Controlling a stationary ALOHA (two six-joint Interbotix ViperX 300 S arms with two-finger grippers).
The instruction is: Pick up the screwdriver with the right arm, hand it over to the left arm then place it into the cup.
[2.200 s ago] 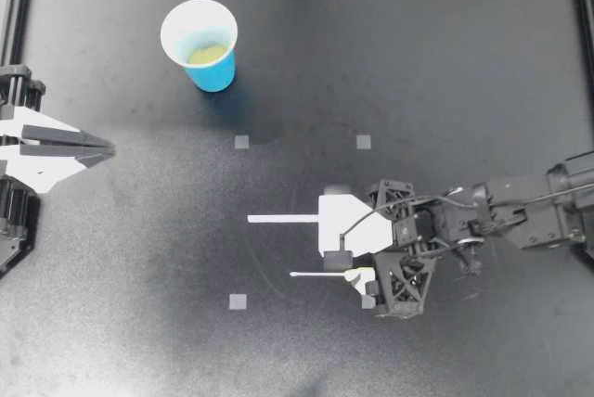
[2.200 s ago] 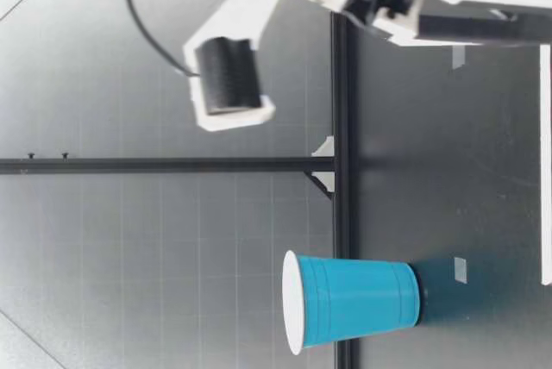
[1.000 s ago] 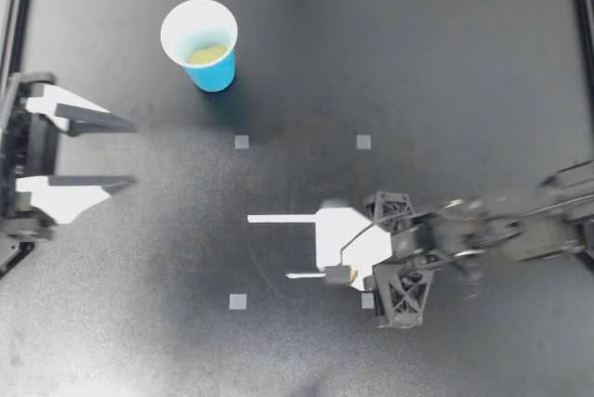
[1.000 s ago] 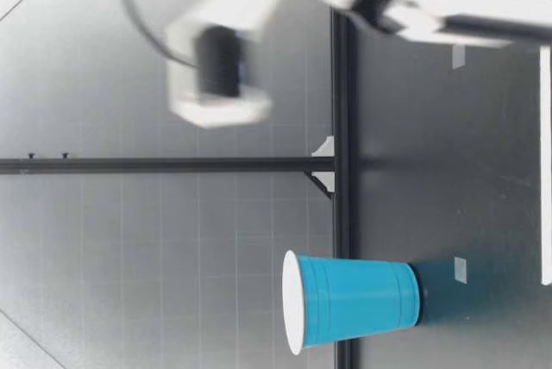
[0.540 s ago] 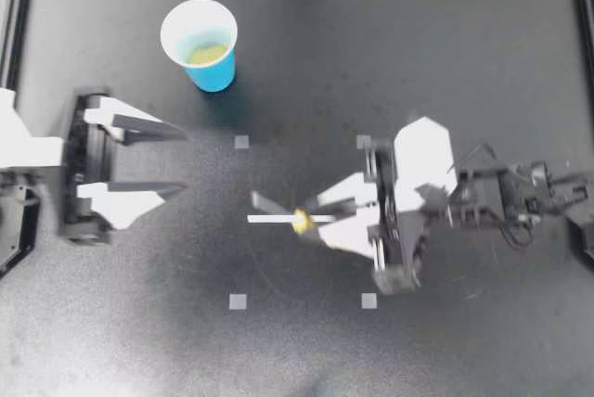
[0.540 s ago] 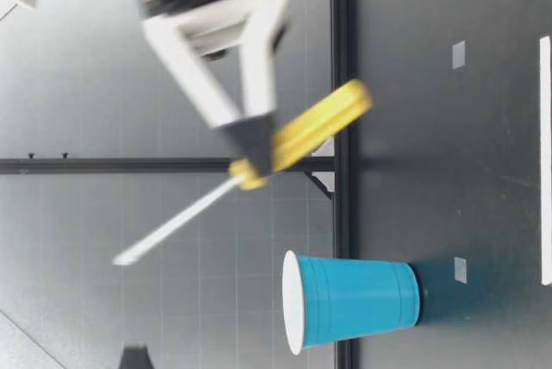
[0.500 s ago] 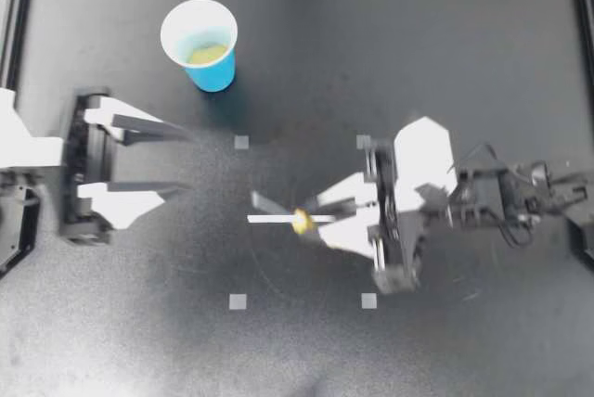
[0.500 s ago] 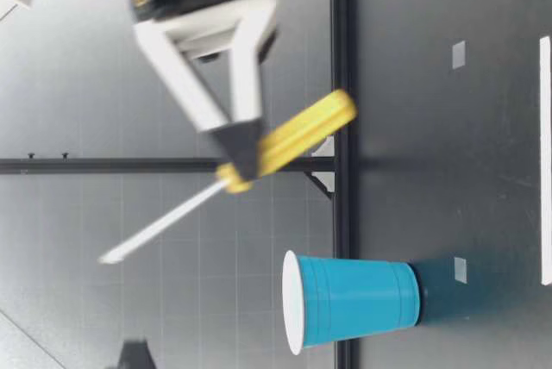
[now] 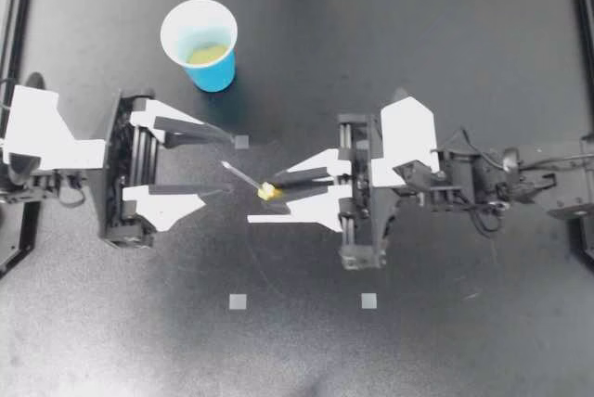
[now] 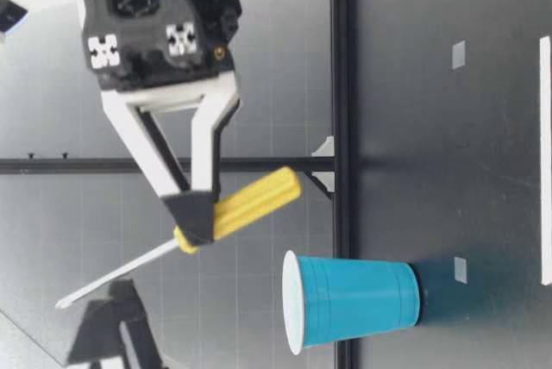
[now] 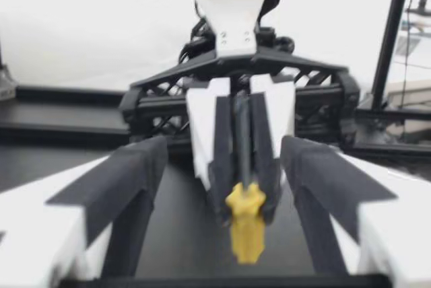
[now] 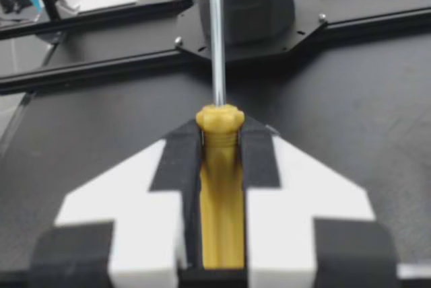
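Screwdriver (image 9: 265,189) is up off the surface (image 9: 445,63), near its middle, clenched by my right tool (image 9: 276,188). Both of that tool's fingers press the yellow handle from two sides. The right wrist view shows the handle lying lengthwise in the narrow gap between the fingers, its collar just past their tips and the metal shaft running straight ahead toward my other arm.

From the low view the screwdriver is tilted. The butt of the handle hangs lower, toward the surface, and the shaft slants upward to its tip.

My left tool (image 9: 227,163) faces the right one from the opposite side, with its fingers spread wide and grasping nothing. From above, the tip of the shaft reaches in between those two fingers without touching either. In the low view one dark finger (image 10: 108,322) of the left tool sits just beside the shaft's tip, apart from it. The left wrist view looks straight at the right tool, with the yellow handle showing below its closed fingers.

The blue cup (image 9: 215,72) stands upright on the far left part of the surface, beyond the left tool and apart from it. Three small grey squares and a white strip (image 9: 283,219) lie flat on the surface under the two tools.
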